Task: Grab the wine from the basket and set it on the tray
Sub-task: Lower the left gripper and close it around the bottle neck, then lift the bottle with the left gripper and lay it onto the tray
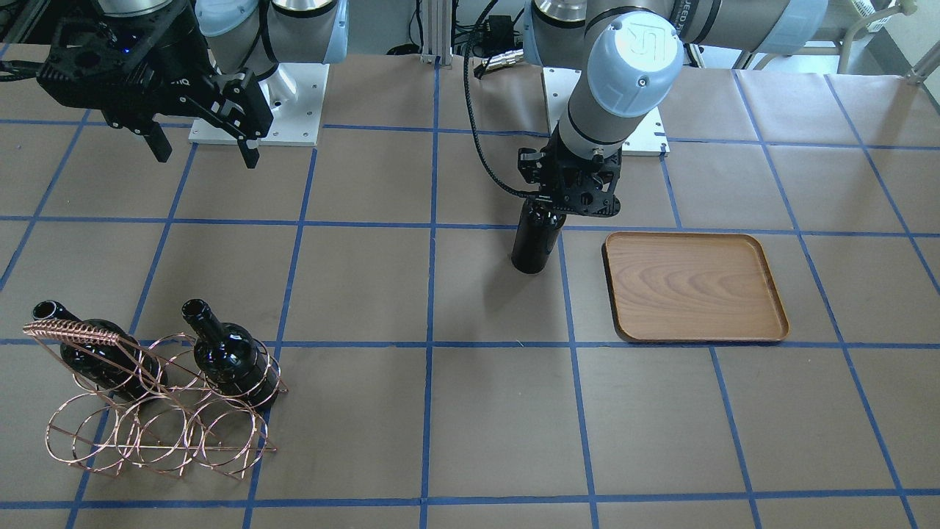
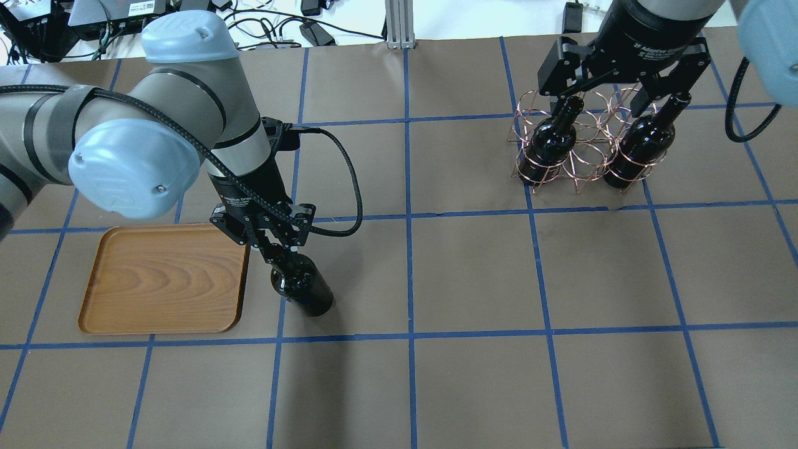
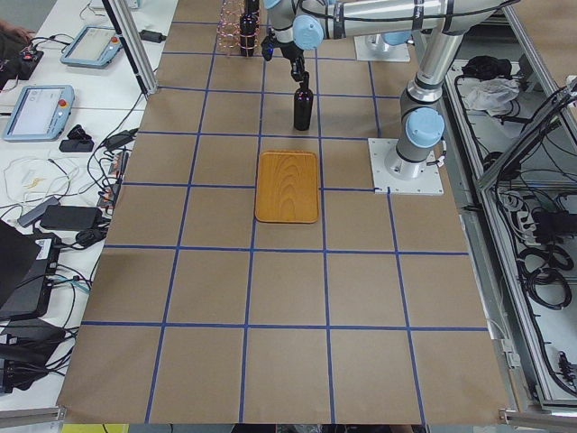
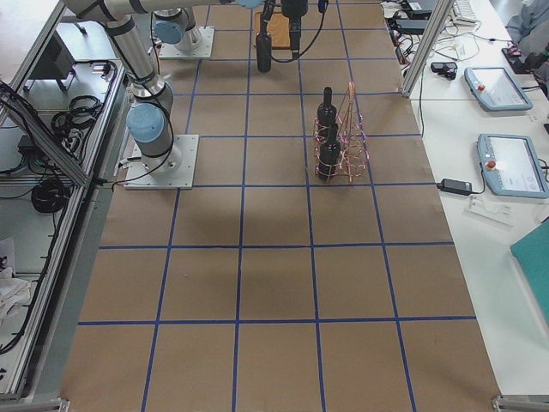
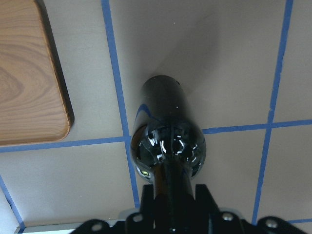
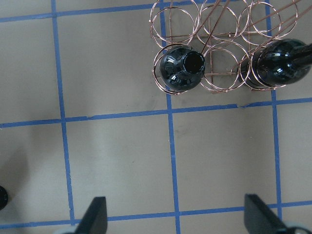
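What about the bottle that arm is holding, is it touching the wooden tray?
Apart. The overhead view shows a strip of table cover between the wine bottle and the tray; the left wrist view shows that gap too.

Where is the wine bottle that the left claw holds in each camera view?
Front-facing: wine centre, left of the tray.
Overhead: wine lower left, right of the tray.
Exterior left: wine top centre, beyond the tray.
Exterior right: wine top centre.
Left wrist: wine centre, in the left claw.
Right wrist: not clearly in it.
Shared landmark: the tray.
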Available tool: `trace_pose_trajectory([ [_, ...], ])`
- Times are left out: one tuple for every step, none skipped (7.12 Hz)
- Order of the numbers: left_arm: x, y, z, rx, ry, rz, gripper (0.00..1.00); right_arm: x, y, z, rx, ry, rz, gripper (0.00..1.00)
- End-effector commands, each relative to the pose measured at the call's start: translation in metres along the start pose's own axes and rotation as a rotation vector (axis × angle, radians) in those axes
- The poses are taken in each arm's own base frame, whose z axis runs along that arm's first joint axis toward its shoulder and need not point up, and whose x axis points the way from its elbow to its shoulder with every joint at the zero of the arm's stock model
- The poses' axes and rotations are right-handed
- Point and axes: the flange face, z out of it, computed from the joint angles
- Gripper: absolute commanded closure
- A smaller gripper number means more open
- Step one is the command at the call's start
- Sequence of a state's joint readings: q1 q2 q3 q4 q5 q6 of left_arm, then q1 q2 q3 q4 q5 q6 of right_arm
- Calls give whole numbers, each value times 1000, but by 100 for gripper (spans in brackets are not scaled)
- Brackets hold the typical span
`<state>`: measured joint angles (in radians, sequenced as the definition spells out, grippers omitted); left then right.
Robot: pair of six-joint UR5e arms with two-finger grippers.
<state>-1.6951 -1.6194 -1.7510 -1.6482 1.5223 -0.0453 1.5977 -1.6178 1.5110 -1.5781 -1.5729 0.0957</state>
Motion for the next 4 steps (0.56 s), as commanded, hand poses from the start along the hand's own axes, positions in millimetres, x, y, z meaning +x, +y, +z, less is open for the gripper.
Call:
trace_pose_trajectory([
  [-2,0,-6,15,-2,5,100,0,0,0,1,1,-3,0],
  [-5,5,-28,34,-10,-2,100,0,0,0,-1,-1,-3,0],
  [-23,3,-63,40,-44,-32,100,0,1,1,-2,0,-7,0],
  [-53,1,-91,43,-33,-39,100,0,0,1,-2,1,-6,0],
])
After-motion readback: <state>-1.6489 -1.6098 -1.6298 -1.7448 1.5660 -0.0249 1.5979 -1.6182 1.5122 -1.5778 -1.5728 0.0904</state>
